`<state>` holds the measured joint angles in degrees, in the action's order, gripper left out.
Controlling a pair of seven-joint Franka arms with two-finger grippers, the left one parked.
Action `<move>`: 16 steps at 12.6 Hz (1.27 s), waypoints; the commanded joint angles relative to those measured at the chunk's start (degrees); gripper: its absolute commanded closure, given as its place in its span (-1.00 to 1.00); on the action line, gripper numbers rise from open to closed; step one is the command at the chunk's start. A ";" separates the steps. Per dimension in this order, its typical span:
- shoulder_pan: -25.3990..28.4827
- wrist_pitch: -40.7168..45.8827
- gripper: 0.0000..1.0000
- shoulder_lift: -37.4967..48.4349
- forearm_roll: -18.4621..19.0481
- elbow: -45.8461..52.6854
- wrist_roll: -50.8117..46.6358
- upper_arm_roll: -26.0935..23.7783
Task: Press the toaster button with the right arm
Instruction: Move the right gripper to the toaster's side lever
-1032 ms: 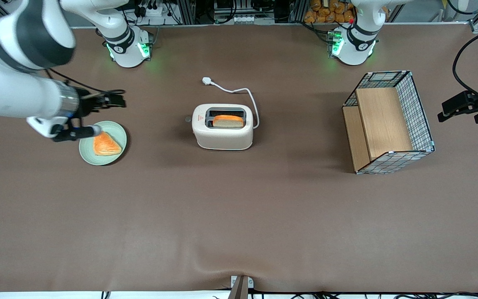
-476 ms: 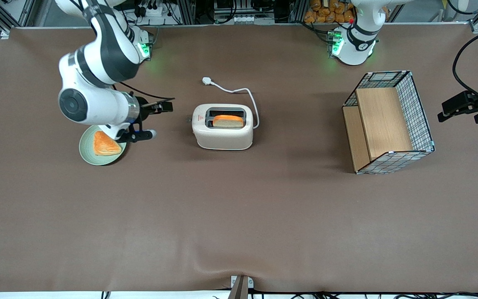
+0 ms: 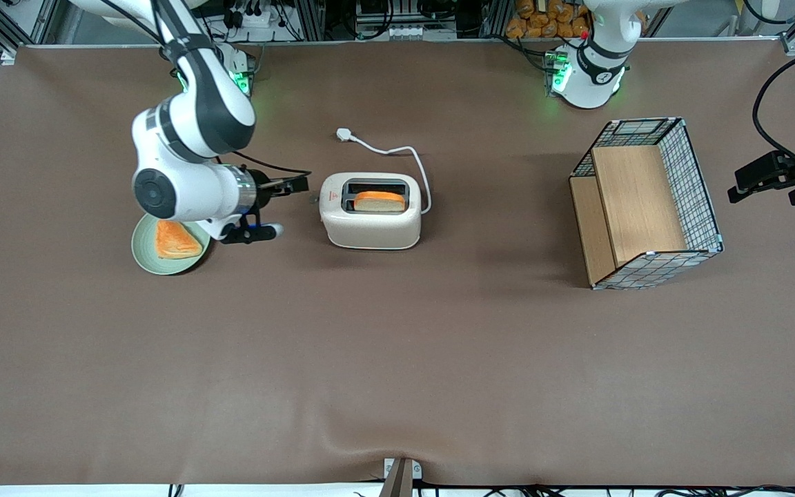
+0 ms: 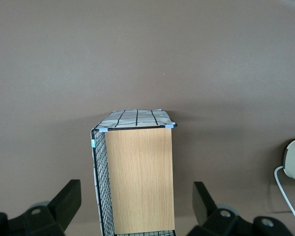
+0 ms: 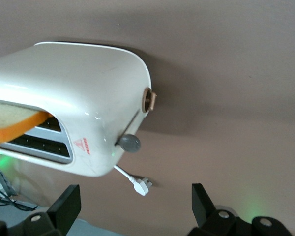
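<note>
The cream-white toaster (image 3: 370, 219) stands mid-table with a slice of toast (image 3: 379, 201) in one slot; its white cord and plug (image 3: 346, 134) trail farther from the front camera. The small grey button (image 3: 312, 199) sticks out of the toaster's end that faces the working arm. My right arm's gripper (image 3: 299, 183) hovers just off that end, close to the button and apart from it. In the right wrist view the toaster (image 5: 73, 93), button (image 5: 130, 143) and plug (image 5: 142, 186) show ahead of the gripper (image 5: 135, 204), whose jaws stand wide open and empty.
A green plate (image 3: 145, 257) with an orange toast piece (image 3: 175, 239) lies under the right arm's wrist. A wire basket with wooden shelves (image 3: 646, 203) stands toward the parked arm's end and shows in the left wrist view (image 4: 137, 172).
The right arm has swung from over the plate toward the toaster, bringing the gripper close to the button end. Toaster and toast have not moved.
</note>
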<state>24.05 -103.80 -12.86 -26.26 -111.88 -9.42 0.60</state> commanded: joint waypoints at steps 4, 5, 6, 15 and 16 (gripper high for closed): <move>2.14 -3.07 0.25 -1.99 -4.31 -0.18 -0.95 0.54; 2.49 -3.60 0.54 -2.34 -4.76 -0.27 -0.95 0.54; 2.50 -3.69 0.85 -3.13 -4.93 -0.18 -0.95 0.54; 1.79 -5.28 1.00 -6.04 -4.94 -0.27 -0.51 0.54; 1.71 -5.36 1.00 -6.21 -4.94 -0.27 -0.33 0.54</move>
<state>25.83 -108.62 -18.72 -30.06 -111.94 -9.82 0.91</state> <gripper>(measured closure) 0.991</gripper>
